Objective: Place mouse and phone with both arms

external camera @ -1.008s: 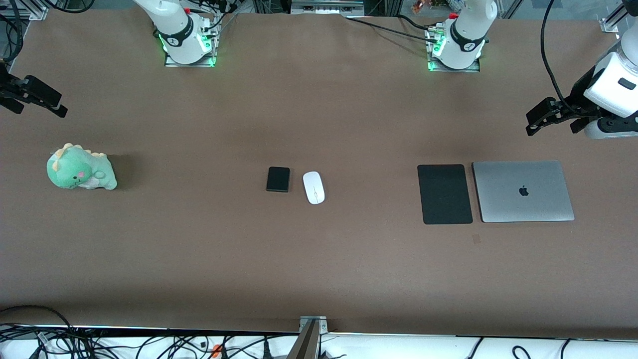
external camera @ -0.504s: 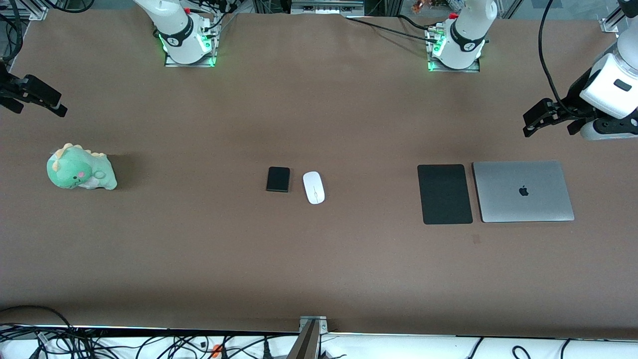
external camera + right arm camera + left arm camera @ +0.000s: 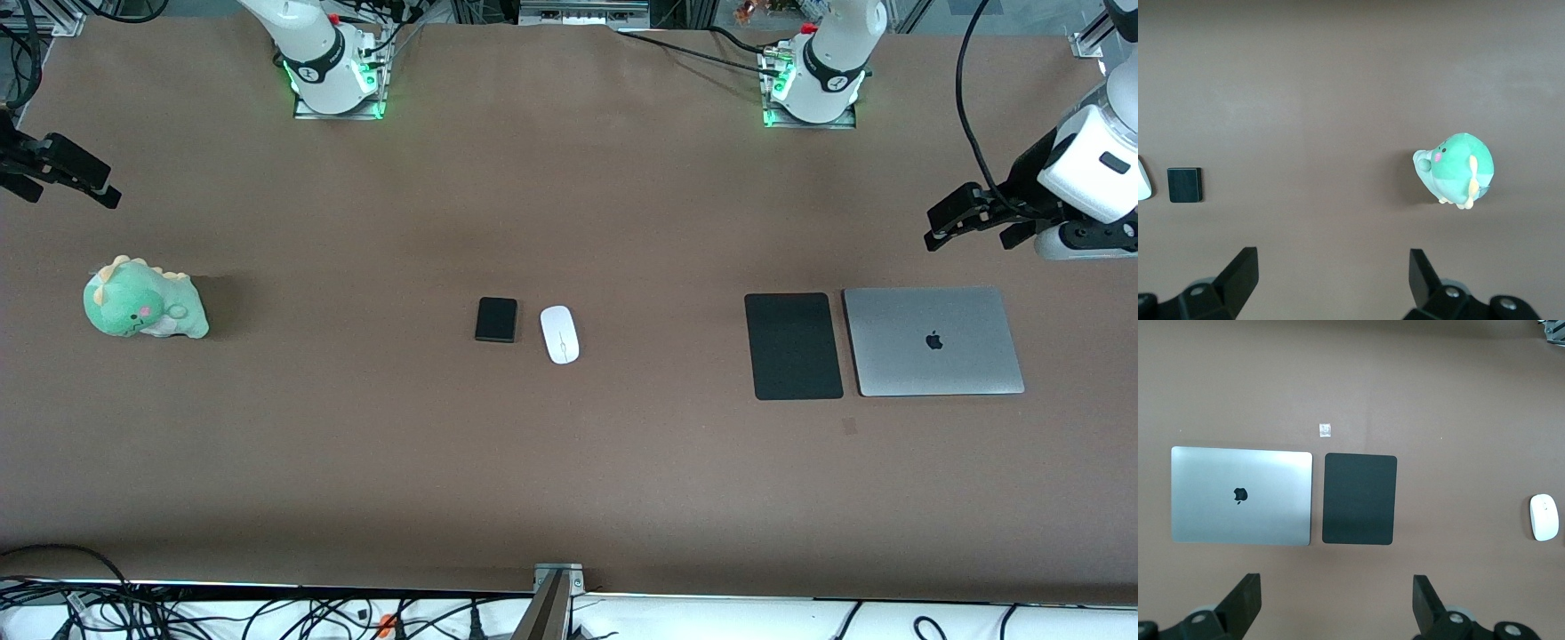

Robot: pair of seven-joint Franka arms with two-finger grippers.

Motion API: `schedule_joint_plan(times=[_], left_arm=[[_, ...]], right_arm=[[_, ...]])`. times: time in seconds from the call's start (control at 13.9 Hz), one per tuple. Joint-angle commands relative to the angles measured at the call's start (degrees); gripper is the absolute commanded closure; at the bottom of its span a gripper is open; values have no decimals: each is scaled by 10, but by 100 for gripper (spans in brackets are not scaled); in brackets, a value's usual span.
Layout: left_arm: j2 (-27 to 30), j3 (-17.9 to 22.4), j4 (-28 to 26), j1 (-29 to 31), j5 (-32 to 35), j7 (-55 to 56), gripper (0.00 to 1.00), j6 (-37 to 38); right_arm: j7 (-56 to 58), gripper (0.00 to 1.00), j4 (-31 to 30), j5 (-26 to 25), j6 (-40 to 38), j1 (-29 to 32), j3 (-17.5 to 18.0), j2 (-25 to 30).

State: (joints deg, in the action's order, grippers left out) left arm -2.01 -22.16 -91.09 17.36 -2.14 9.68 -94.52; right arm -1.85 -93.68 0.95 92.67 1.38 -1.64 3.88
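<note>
The white oval mouse (image 3: 559, 333) and the small black phone (image 3: 496, 319) lie side by side on the brown table near its middle, the phone toward the right arm's end. My left gripper (image 3: 967, 238) is open and empty, up in the air at the left arm's end, over bare table next to the laptop. Its wrist view (image 3: 1337, 600) shows the mouse (image 3: 1544, 517) far off. My right gripper (image 3: 71, 191) is open and empty at the right arm's end, over bare table. Its wrist view (image 3: 1331, 277) shows the phone (image 3: 1183, 185) and the mouse's edge (image 3: 1141, 179).
A flat black mouse pad (image 3: 793, 346) and a closed silver laptop (image 3: 933, 341) lie side by side toward the left arm's end. A green plush dinosaur (image 3: 142, 300) sits toward the right arm's end. A small white tag (image 3: 1325, 429) lies near the pad.
My left gripper has shifted a little away from the robots' bases and toward the table's middle. The right gripper, mouse and phone have not visibly moved.
</note>
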Motion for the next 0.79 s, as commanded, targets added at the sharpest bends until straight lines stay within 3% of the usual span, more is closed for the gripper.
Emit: schedule_joint_plan(times=[0.0,0.36,0.72], left_arm=[[-53,-8,16,-7,-2,-12,0,9],[-102,-10,14,-64,-8,2,0,7],[-185,-10,15,-175,-11,199,0,-89]], right_arm=[[-9,0,-12,-4,-8,9,16,10],[-9,0,-12,-4,-20,2,39,-34],[-11,0,-12,-1,-10,-16,40,-78]])
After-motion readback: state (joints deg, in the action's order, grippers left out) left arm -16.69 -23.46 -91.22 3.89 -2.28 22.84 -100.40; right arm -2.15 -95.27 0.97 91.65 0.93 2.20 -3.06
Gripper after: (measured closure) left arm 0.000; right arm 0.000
